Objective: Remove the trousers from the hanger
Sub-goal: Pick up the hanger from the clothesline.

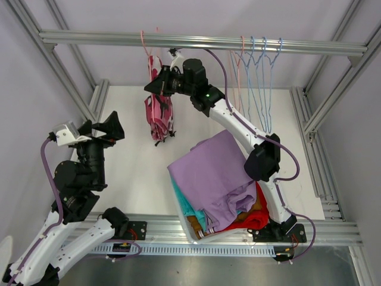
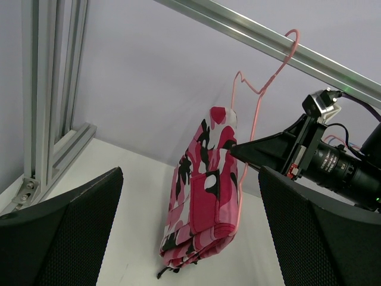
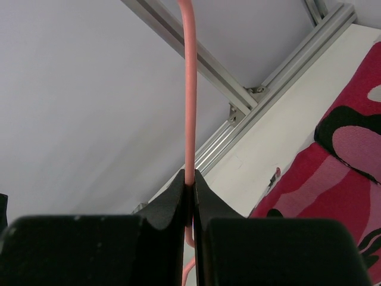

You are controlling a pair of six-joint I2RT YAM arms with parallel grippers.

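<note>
From above, the right arm stretches from its base at the near edge diagonally up and left across the table (image 1: 131, 173), elbow bent over a white bin (image 1: 191, 229), its wrist level and pointing left. The right gripper (image 1: 149, 88) is closed on the wire of the pink hanger (image 1: 146, 46), which hooks over the overhead rail (image 1: 202, 42). The pink camouflage trousers (image 1: 159, 116) hang folded over that hanger, below and just beside the gripper. The left arm is folded back on the left side, and the left gripper (image 1: 101, 126) has its jaws spread wide, pointing toward the trousers but well apart from them. The bin holds a lilac garment (image 1: 214, 173) on top, with a teal garment (image 1: 183, 201), a red garment (image 1: 259, 215) and a mustard-brown garment (image 1: 249, 210) showing under it. Several empty hangers (image 1: 262, 77) hang on the rail to the right. The left wrist view looks between its own two black fingers (image 2: 65, 238), parted and holding nothing, at the trousers draped on the hanger, the right gripper's tip pinching the wire at the garment's upper edge. In the right wrist view, the two fingers (image 3: 172, 202) are pressed together on the hanger's thin pink wire, which runs straight up from them, with the camouflage cloth at lower right.
</note>
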